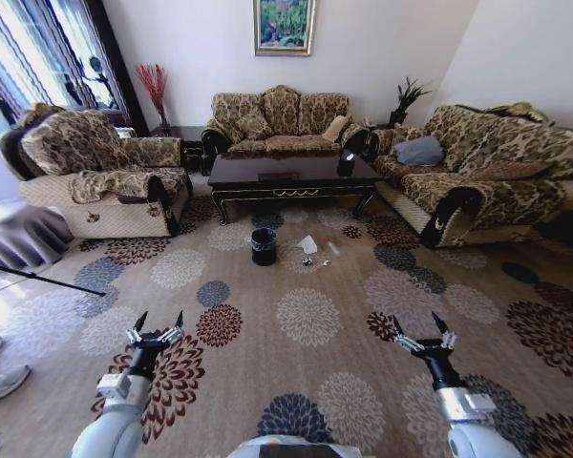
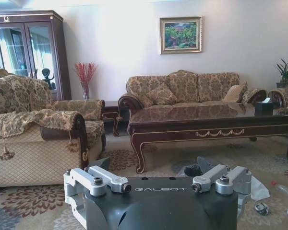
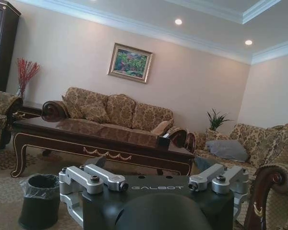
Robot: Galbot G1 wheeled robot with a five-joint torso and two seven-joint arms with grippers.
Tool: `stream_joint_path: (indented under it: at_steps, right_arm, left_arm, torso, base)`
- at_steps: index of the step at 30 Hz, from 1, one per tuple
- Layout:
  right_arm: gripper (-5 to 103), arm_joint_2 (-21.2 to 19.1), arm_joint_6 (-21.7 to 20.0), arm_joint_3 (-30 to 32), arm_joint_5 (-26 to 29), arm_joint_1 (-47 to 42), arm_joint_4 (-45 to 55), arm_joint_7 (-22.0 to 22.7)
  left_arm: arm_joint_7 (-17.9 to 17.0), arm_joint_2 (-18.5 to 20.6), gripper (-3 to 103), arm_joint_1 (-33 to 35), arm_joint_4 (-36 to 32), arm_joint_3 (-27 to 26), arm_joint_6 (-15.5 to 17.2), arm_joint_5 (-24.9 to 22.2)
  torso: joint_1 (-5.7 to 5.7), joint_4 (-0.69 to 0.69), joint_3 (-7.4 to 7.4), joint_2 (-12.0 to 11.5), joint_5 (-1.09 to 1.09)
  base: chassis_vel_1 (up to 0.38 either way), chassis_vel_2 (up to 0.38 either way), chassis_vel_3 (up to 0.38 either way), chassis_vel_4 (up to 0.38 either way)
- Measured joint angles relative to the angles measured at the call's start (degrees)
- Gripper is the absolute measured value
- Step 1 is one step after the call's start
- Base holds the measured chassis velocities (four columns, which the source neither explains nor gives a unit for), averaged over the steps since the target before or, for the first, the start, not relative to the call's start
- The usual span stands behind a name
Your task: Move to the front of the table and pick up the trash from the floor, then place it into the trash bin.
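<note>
On the left of the head view, the left gripper (image 1: 159, 324) hangs high over the floral carpet (image 1: 306, 315), its fingers spread open and holding nothing. Farther ahead, the trash bin (image 1: 264, 245) — black, with a shiny liner over its rim — stands on the carpet just in front of the coffee table (image 1: 291, 176). To the bin's right lies the trash: a crumpled white tissue (image 1: 308, 244), small wrapper scraps (image 1: 308, 260) beside it, and a slim clear bottle (image 1: 333, 248) — all well apart from both grippers. On the right, the right gripper (image 1: 424, 329) hovers at the same height, fingers likewise spread and empty.
</note>
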Motion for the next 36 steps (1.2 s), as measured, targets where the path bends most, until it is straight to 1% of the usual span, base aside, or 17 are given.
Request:
stream_joint_path:
  at_steps: [7,11,14,22,25,26,28,29,31,35,36]
  right_arm:
    - [100,0.2,-0.2,0.0,-0.3,0.1,0.4,0.6]
    - [100,0.3,-0.2,0.0,-0.4,0.1,0.4,0.8]
    - [100,0.4,-0.3,0.0,-0.3,0.2,0.4,1.0]
    - [100,0.5,-1.0,0.0,0.2,0.5,0.9,1.3]
    - [100,0.4,-1.6,0.0,1.3,0.6,1.3,1.5]
    - [100,0.4,-1.6,0.0,1.3,0.6,1.3,1.5]
    - [100,0.2,-2.4,0.0,3.5,0.9,1.5,1.9]
    - [100,0.1,-2.7,0.0,3.9,1.0,1.4,2.0]
    - [100,0.1,-2.8,0.1,4.0,1.2,1.4,2.1]
    - [100,-0.1,-3.1,0.5,4.6,0.9,1.9,2.2]
    - [100,-0.1,-3.1,0.5,4.6,0.9,1.9,2.2]
  left_arm:
    - [0.4,-0.7,100,-0.3,2.1,0.3,-0.6,1.5]
    - [0.2,-0.9,100,-0.1,2.0,0.4,-0.5,1.6]
    - [0.1,-0.8,100,-0.6,2.2,0.4,-0.5,2.6]
    - [-0.1,-0.9,100,-0.4,2.4,0.2,0.6,2.6]
    - [-0.1,-1.1,100,-0.1,1.7,0.4,2.8,2.5]
    - [-0.1,-1.1,100,-0.1,1.7,0.4,2.8,2.5]
    - [0.0,-1.6,100,-0.2,1.0,0.7,5.7,1.7]
    - [0.0,-1.8,100,-0.2,0.8,0.9,6.5,1.4]
    - [0.0,-1.9,100,-0.2,0.7,1.0,7.0,1.2]
    - [0.0,-2.2,100,-0.2,0.2,1.5,7.6,1.0]
    - [0.0,-2.2,100,-0.2,0.2,1.5,7.6,1.0]
  torso:
    - [0.00,0.00,0.00,0.0,-0.01]
    - [0.00,0.00,0.00,0.0,0.00]
    - [0.00,0.00,0.00,0.0,0.00]
    - [0.00,0.00,0.00,0.0,0.00]
    - [0.00,0.00,0.00,0.0,0.00]
    - [0.00,0.00,0.00,0.0,0.00]
    - [-0.13,-0.02,-0.16,-0.3,0.00]
    - [-0.24,-0.01,-0.29,-0.5,0.00]
    - [-0.37,-0.01,-0.46,-0.8,0.00]
    - [-1.07,-0.01,-1.32,-2.4,-0.01]
    - [-1.07,-0.01,-1.32,-2.4,-0.01]
  base:
    - [0.000,0.000,0.000,0.000]
    - [0.000,0.000,0.000,0.000]
    - [0.000,0.000,0.000,0.000]
    - [0.000,0.000,0.000,0.000]
    - [0.000,0.000,0.000,0.000]
    - [0.000,0.000,0.000,0.000]
    - [0.000,0.000,0.000,0.000]
    - [0.000,0.000,0.000,0.000]
    - [0.000,0.000,0.000,0.000]
    - [0.000,0.000,0.000,0.000]
    - [0.000,0.000,0.000,0.000]
